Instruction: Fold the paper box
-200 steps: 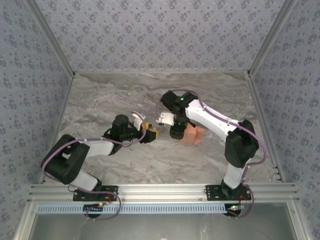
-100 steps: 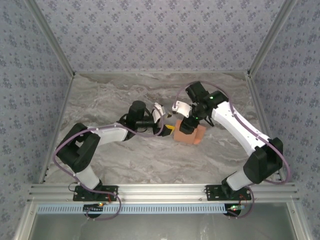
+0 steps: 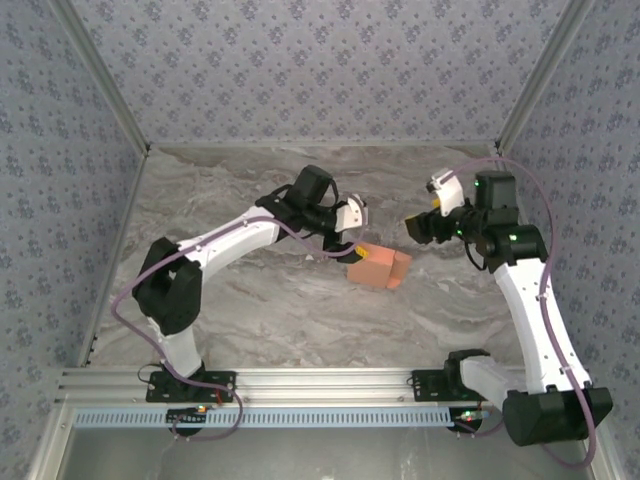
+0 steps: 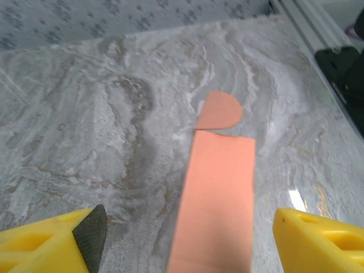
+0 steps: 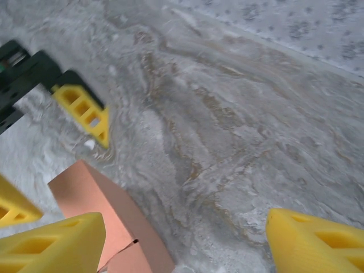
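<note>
Looking at it, the paper box (image 3: 378, 268) sat on the marble bench (image 3: 230, 310) folded into a low block, with one rounded flap (image 4: 219, 111) lying flat on the bench off one end of the box. Left fingers (image 3: 345, 248) hung wide open right over the box's left end, gripping nothing, lined up along it, I'd guess to deal with that flap. Right fingers (image 3: 418, 226) were spread too, empty, up off to the box's right, probably just giving room.

Paper box (image 3: 378, 268) on table (image 3: 250, 310); left fingers (image 4: 45, 242) just left, right fingers (image 5: 318, 239) right.
</note>
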